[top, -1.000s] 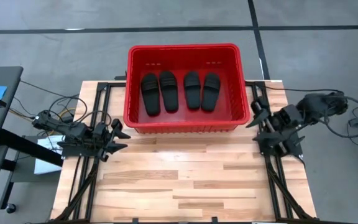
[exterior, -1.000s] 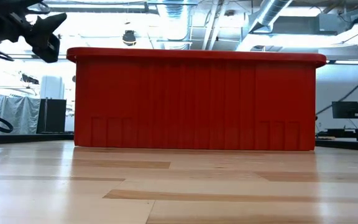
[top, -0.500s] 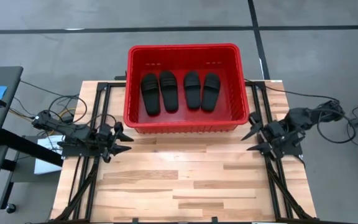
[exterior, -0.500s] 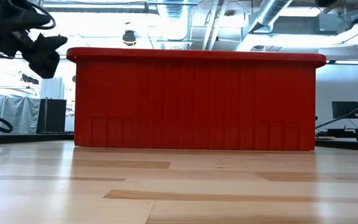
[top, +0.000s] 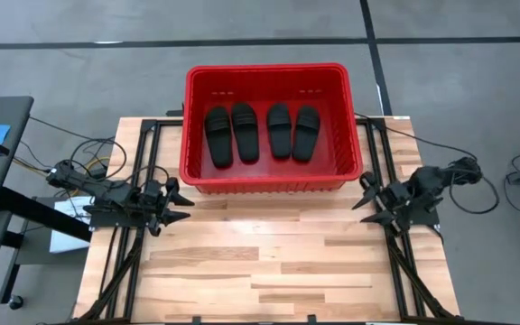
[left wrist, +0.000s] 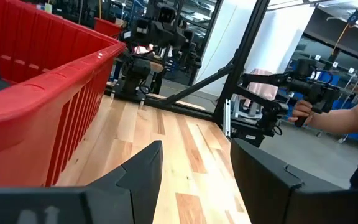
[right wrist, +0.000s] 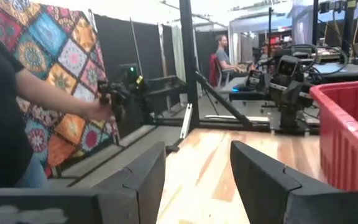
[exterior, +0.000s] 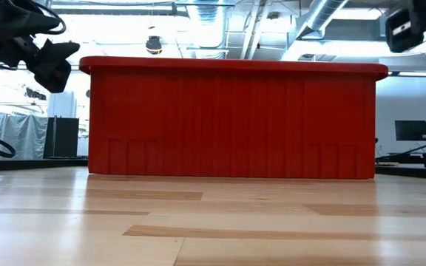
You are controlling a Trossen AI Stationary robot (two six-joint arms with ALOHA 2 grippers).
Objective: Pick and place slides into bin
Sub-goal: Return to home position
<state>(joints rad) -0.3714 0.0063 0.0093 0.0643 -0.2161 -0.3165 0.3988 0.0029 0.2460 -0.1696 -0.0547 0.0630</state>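
Observation:
Several black slides lie side by side, soles down, on the floor of the red bin, which stands at the table's far middle. The bin also shows in the low view. My left gripper is open and empty over the table's left edge, near the bin's near left corner. My right gripper is open and empty at the table's right edge, near the bin's near right corner. In the wrist views both grippers show a clear gap between the fingers.
Black frame rails run along both side edges of the wooden table. Cables lie at the left. A person stands beyond the table's side with a hand-held device; another person's hand shows at the other side.
My right gripper has moved toward the table's near edge and come down, turning from pointing at the bin toward pointing across the table. My left gripper has shifted slightly down. The slides and bin have stayed still.

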